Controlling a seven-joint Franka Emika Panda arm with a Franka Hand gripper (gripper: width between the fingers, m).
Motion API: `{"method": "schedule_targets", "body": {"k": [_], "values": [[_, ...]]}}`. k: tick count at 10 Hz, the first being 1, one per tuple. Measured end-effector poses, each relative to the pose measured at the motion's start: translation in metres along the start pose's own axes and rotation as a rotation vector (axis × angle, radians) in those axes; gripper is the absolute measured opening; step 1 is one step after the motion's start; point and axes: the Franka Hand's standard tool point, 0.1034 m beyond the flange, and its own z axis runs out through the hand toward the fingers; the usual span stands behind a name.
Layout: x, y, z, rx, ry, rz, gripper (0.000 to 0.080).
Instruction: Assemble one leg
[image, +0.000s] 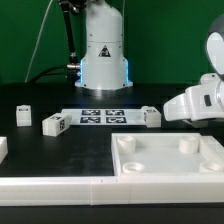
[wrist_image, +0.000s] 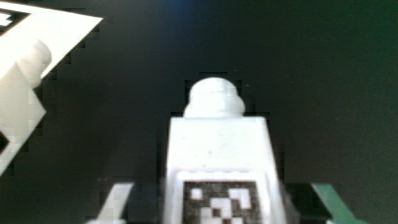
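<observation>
The gripper (wrist_image: 221, 208) pinches a tagged white leg (wrist_image: 221, 140) by its sides, over the black table (wrist_image: 285, 50).

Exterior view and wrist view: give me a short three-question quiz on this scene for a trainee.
1. True or false: a leg stands in a socket of the large white square piece.
2. In the wrist view, what sits between the fingers of the gripper? A, the marker board; B, a leg with a marker tag; C, nothing.
3. Fill in: in the exterior view, the gripper is at the view's ____ edge.
Key: 1 false; 2 B; 3 right.
</observation>
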Motion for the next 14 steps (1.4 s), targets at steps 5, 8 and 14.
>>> {"method": "schedule_targets", "body": {"k": [5,8,14], "values": [[-0.040,0.019,-0.046,0.005,0.055,0.008,0.0287],[-0.027,0.018,-0.059,0.014,0.348,0.014,0.0287],[-0.030,0.066,-0.114,0.011,0.827,-0.038,0.0287]]}}
